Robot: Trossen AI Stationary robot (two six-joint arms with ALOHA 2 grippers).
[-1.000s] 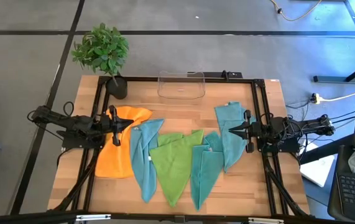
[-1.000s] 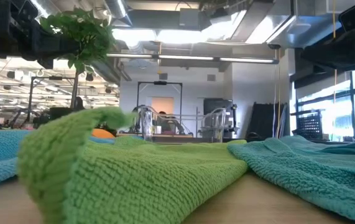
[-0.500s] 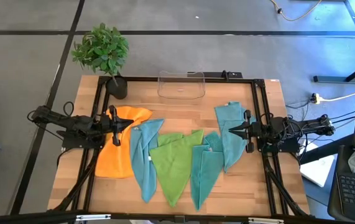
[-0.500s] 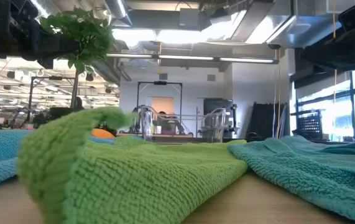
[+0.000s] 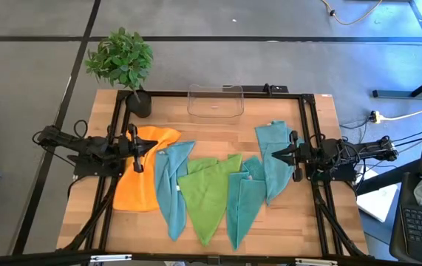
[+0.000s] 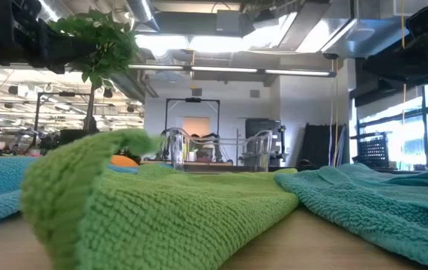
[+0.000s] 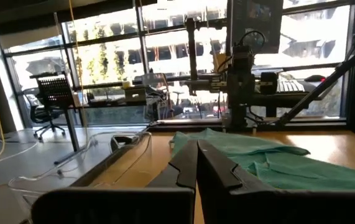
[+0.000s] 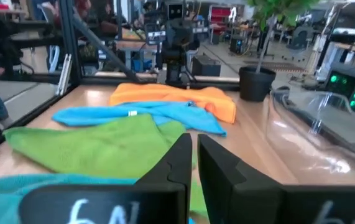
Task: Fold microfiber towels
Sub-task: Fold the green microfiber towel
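Left gripper (image 5: pixel 154 145) pinched shut, empty, over soft orange microfiber towel (image 5: pixel 140 181) | right gripper (image 5: pixel 273 154) nearly closed, empty, above teal microfiber towel (image 5: pixel 276 159) | risk: overlapped lime green microfiber towel (image 5: pixel 209 192) drags neighbours.

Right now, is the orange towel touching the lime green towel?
Apart. The high view shows the orange towel and the lime green towel separated by a teal towel lying between them.

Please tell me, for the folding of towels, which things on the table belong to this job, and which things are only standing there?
Part of the job:
orange towel
lime green towel
teal towels

Only standing there:
potted plant
clear plastic bin
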